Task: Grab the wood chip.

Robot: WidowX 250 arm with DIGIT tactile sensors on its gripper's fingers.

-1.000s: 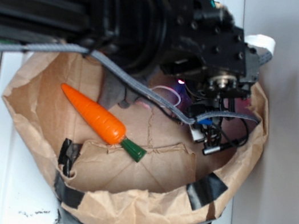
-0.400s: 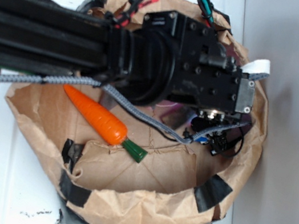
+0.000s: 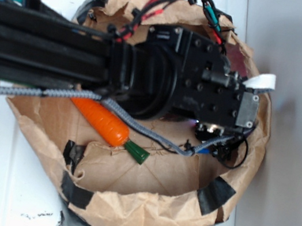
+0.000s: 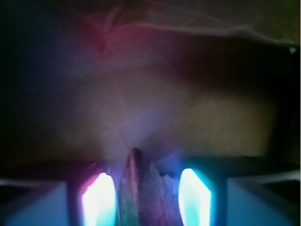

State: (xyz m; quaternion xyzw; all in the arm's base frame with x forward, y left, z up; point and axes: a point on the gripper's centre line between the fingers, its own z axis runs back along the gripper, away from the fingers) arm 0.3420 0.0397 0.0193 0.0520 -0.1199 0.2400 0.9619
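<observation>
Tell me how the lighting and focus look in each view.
Wrist view: dim and soft, with blown-out pink and cyan glare either side of the wood chip, which is blurred by closeness. Exterior view: evenly bright, fairly sharp; the carrot reads clearly, but the dark arm hides much of the paper bag.

The wood chip point(image 4: 143, 190) is seen standing up between the two glowing fingers point(image 4: 99, 197) of the end effector point(image 4: 146, 200). Blurry brown paper point(image 4: 197, 108) is seen behind it.

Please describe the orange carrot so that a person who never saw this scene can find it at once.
Look inside the brown paper bag with black tape patches. The carrot lies on its floor, partly under the black arm, pointing its green tip down and to the right. It is the only bright orange thing there.
</observation>
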